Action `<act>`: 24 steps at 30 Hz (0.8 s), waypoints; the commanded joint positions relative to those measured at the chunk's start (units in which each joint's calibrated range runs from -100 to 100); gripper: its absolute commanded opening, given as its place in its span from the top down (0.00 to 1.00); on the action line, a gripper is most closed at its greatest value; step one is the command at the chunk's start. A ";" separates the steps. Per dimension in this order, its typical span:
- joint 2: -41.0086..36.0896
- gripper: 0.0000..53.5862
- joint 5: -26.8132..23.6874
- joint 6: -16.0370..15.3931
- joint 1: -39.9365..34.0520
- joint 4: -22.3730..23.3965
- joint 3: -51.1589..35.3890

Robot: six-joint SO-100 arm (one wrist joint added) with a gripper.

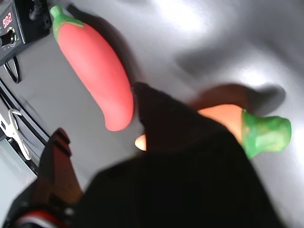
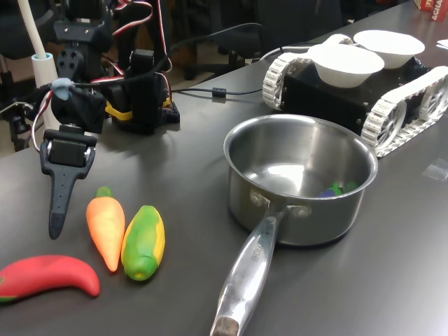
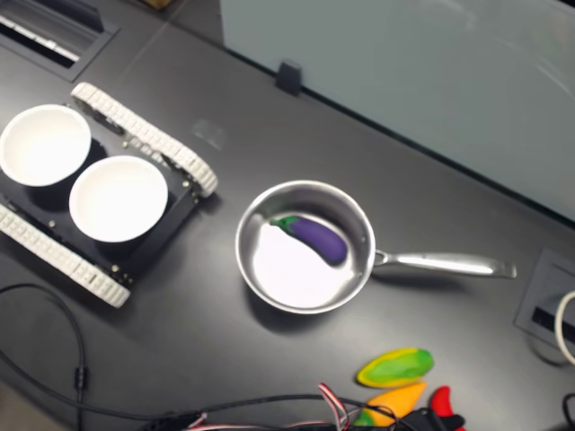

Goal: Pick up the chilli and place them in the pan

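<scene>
The red chilli (image 1: 95, 71) with its green stem lies flat on the dark table, seen at the first exterior view's lower left (image 2: 49, 276) and as a red tip at the second exterior view's bottom edge (image 3: 442, 401). My gripper (image 2: 56, 227) hangs point-down just above the table, beside the chilli and an orange carrot (image 2: 105, 227). In the wrist view its two dark fingers stand apart, with the chilli's tip between them and nothing held. The steel pan (image 2: 301, 217) (image 3: 239, 242) stands to the first exterior view's right, handle toward that camera, and holds a purple eggplant (image 3: 314, 236).
A green-and-yellow corn (image 2: 143, 243) (image 3: 395, 366) lies against the carrot (image 3: 395, 400). A tracked vehicle (image 2: 409, 105) (image 3: 144, 135) carries two white bowls (image 2: 346, 63) behind the pan. The arm's base and cables (image 2: 140, 91) stand at the back left, and a power supply (image 1: 14, 23) is near the chilli's stem.
</scene>
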 commanded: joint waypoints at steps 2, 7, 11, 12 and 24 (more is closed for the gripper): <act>-0.06 0.48 -0.10 0.73 0.41 -3.83 -2.60; 1.80 0.48 -0.10 0.90 0.41 -5.36 -2.51; 3.40 0.48 -0.05 0.98 0.18 -6.38 -2.51; 3.82 0.48 -0.05 0.98 0.18 -6.73 -2.51; 9.72 0.50 -0.88 1.32 0.30 -5.87 -7.87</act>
